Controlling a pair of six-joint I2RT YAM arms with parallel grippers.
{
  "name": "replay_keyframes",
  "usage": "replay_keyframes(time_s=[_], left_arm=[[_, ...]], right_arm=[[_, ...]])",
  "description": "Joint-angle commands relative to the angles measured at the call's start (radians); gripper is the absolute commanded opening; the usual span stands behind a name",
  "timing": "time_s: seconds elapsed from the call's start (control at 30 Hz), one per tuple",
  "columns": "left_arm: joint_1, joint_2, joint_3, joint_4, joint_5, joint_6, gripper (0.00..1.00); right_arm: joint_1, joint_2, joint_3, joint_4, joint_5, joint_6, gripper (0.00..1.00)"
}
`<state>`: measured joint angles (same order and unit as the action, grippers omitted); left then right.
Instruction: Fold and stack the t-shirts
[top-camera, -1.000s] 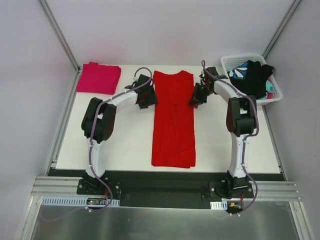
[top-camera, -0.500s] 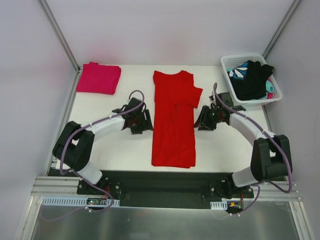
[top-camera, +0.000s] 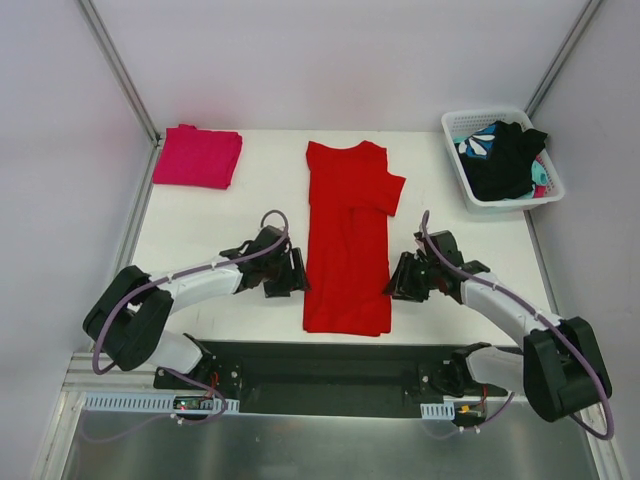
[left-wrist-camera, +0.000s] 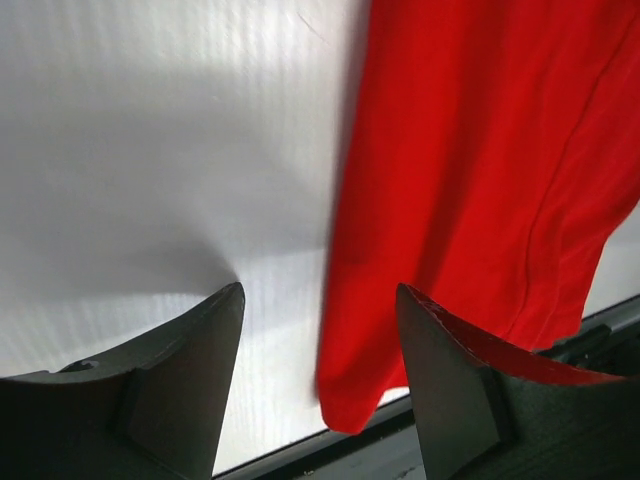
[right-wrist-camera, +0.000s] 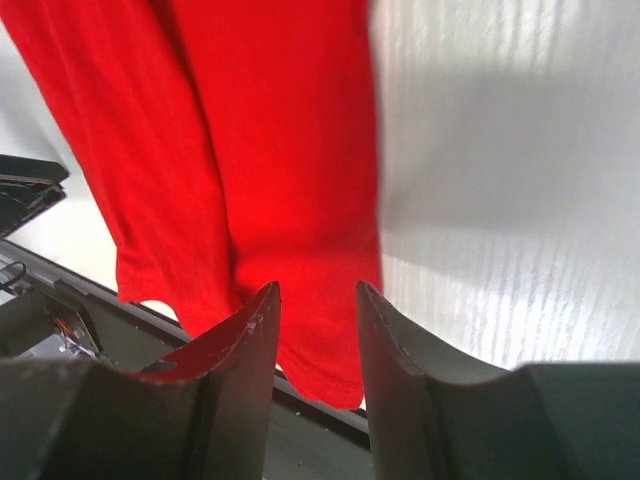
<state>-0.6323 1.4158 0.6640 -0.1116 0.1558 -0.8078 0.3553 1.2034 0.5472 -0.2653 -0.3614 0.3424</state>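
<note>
Red shirt (top-camera: 347, 240) lies flat mid-table (top-camera: 220, 220), folded lengthwise into a long strip, collar at the far end, hem at the near edge. One sleeve (top-camera: 392, 190) pokes out on the right side near the collar.

Left gripper (top-camera: 293, 276) sits low just beside the strip's left edge, near the hem. Wrist view: fingers (left-wrist-camera: 180, 385) wide apart, nothing between them. One tip is over bare table, the other over red cloth, and the shirt's edge runs through the gap.

Right gripper (top-camera: 399, 282) mirrors it at the strip's right edge, also near the hem. Wrist view: fingers (right-wrist-camera: 400, 385) apart, with a narrower gap than the left, and no cloth pinched. The red hem corner shows through the gap and under the left tip; white table sits under the other. Can't tell if either set of tips touches the table.

Pink shirt (top-camera: 197, 157) is folded into a square at the far left corner, well apart from both arms.

Basket (top-camera: 512, 203) is at the far right corner. A black garment (top-camera: 505, 160) is heaped in it, draped over the rim, with a teal-and-white patterned piece (top-camera: 478, 143) beside and under it.
</note>
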Motion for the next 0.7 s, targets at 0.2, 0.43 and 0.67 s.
replay_keyframes(time_s=[0.2,0.43,0.67], left_arm=[[-0.150,-0.021,-0.014,0.024,-0.036,-0.109,0.62],[-0.196,-0.051,-0.043,0.018,-0.056,-0.146,0.62],[-0.228,-0.104,-0.072,-0.032,-0.078,-0.195,0.62]], right_arm=[[0.069,-0.237,-0.033,-0.132,0.104,0.021,0.39],[0.076,-0.347,-0.073,-0.210,0.147,0.026,0.40],[0.109,-0.334,-0.112,-0.187,0.173,0.063,0.39]])
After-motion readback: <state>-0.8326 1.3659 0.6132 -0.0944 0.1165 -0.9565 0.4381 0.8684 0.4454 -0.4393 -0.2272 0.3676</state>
